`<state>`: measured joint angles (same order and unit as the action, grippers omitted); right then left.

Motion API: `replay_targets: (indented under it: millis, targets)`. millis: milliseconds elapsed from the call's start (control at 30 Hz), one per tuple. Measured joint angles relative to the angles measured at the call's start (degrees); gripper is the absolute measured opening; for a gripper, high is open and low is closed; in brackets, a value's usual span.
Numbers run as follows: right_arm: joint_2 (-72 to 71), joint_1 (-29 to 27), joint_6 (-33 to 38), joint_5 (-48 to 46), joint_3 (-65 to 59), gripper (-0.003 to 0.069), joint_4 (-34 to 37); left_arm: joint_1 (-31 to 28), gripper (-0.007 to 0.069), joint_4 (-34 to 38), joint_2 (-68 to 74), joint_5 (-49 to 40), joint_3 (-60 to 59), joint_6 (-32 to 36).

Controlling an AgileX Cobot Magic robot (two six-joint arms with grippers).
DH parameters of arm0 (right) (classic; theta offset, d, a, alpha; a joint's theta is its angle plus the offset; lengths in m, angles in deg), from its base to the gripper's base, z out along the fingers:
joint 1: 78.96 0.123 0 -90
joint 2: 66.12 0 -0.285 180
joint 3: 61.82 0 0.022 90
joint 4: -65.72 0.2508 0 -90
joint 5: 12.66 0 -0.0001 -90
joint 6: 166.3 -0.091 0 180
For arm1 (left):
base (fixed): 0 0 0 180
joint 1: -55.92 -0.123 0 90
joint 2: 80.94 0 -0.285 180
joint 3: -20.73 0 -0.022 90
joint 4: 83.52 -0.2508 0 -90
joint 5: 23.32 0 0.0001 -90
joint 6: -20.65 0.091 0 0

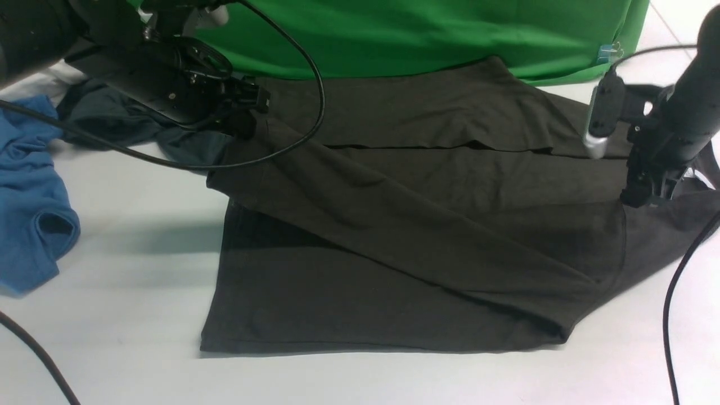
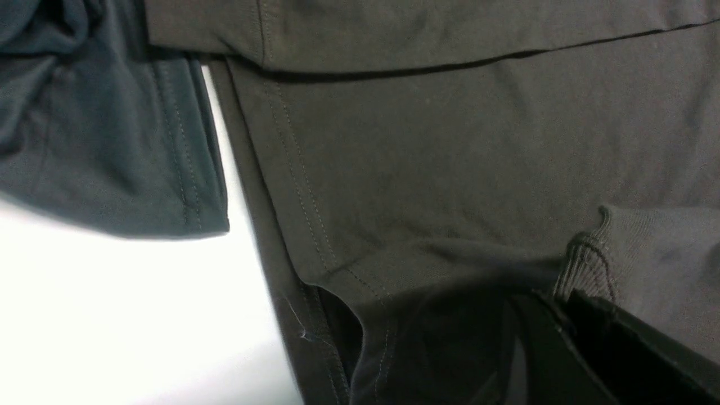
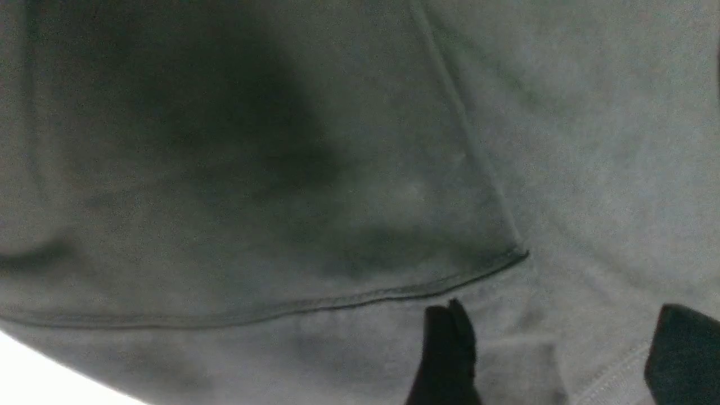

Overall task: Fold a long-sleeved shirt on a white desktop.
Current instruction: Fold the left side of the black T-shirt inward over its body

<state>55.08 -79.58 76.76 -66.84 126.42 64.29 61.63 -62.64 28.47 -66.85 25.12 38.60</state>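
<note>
The long-sleeved shirt (image 1: 394, 236) lies spread flat on the white desktop (image 1: 124, 281), its hem toward the left. One sleeve runs diagonally across the body from the lower right up to the far left. There my left gripper (image 1: 247, 115) is shut on the ribbed cuff (image 2: 588, 261), which pokes out past its black fingers (image 2: 613, 332). My right gripper (image 1: 647, 194) hovers low over the shirt's right shoulder area. In the right wrist view it (image 3: 562, 343) stands open, fingers (image 3: 447, 349) wide apart above the fabric, holding nothing.
A smaller teal-grey garment (image 1: 112, 118) lies bunched at the far left beside the shirt, touching its edge (image 2: 112, 140). A bright blue garment (image 1: 28, 197) sits at the left edge. Green cloth (image 1: 422, 34) hangs along the back. Black cables (image 1: 669, 304) trail over the table on both sides.
</note>
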Motion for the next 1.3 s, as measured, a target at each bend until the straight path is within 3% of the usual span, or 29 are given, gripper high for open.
replay_targets:
  millis: [300,400,467,533,567,633,867,1067,1300]
  targets:
    - [4.97,-0.82,2.9,4.05,0.0,0.0455,0.08,0.0,0.0057,0.0,0.0,0.19,0.0,0.18]
    - [5.95,-0.82,3.13,3.87,0.0,0.0379,0.22,0.0,0.0057,0.0,0.0,0.19,0.0,0.18]
    - [6.0,-0.82,3.21,3.67,0.0,0.0218,0.41,0.0,0.0057,0.0,0.0,0.42,0.0,0.25]
    - [6.0,-0.82,3.28,3.66,0.0,0.0148,0.41,0.0,0.0057,0.0,0.0,0.58,0.0,0.25]
    - [6.0,-0.82,3.34,3.48,0.0,0.0069,0.41,0.0,0.0057,0.0,0.0,0.71,0.0,0.25]
    - [6.0,-0.82,3.34,3.24,0.0,0.0046,0.41,0.0,0.0057,0.0,0.0,0.73,0.0,0.25]
    - [2.54,-0.82,3.73,1.15,0.0,0.0041,0.41,0.0,0.0057,0.0,0.0,0.78,0.0,0.25]
    - [-1.6,-0.82,3.7,-6.03,0.0,0.004,1.43,0.0,0.0057,0.06,0.0,0.78,0.0,0.38]
    - [-4.51,-3.21,1.07,-12.94,-0.99,0.0039,3.13,0.0,0.0057,4.97,-0.26,-0.33,0.06,2.86]
